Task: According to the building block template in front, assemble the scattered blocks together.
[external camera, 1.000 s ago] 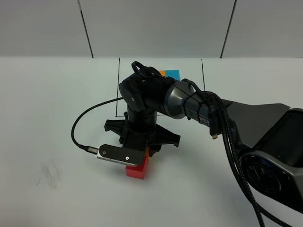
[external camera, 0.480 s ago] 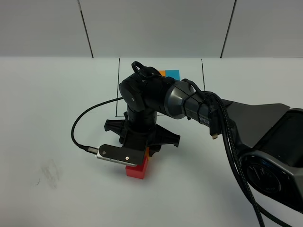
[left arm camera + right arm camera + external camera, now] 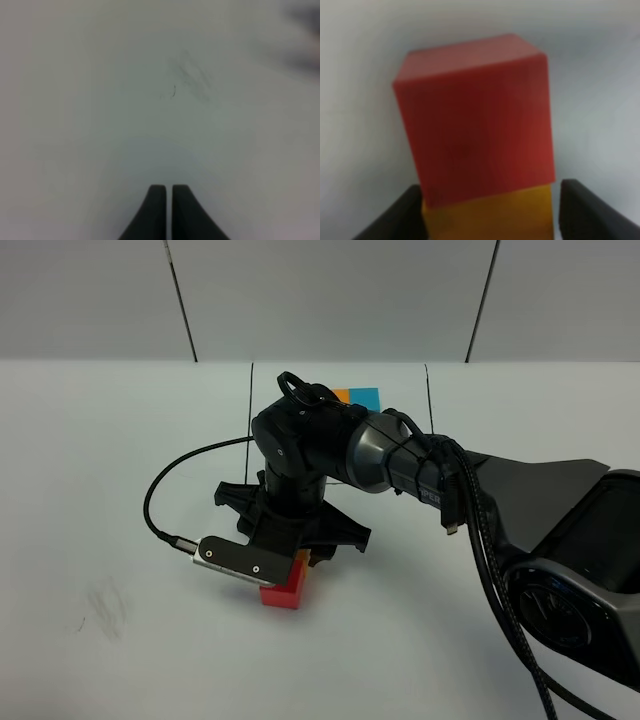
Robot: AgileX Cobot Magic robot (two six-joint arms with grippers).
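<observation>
My right gripper [image 3: 298,562] reaches across to the left middle of the table. In the right wrist view its fingers [image 3: 407,215] stand on either side of the orange block [image 3: 487,212], and the gripper [image 3: 490,220] is opening around it. The red block [image 3: 475,120] sits flush against the orange one, just beyond the fingertips. In the exterior view the red block [image 3: 284,593] lies on the table, with a sliver of the orange block [image 3: 303,558] behind it. The light blue loose block is hidden. The template [image 3: 357,396] at the back shows only its orange and blue cubes. My left gripper [image 3: 168,210] is shut and empty over bare table.
The template's black frame line [image 3: 250,420] runs behind my right arm. A black cable [image 3: 165,502] loops out to the left of the right wrist. Faint scuff marks [image 3: 100,605] are on the table at the left, also in the left wrist view [image 3: 192,80]. The arm's base [image 3: 580,560] fills the right side.
My right wrist has turned and shifted slightly left. The red block has slid a little left and away from the front edge. The left gripper view gives no earlier frame.
</observation>
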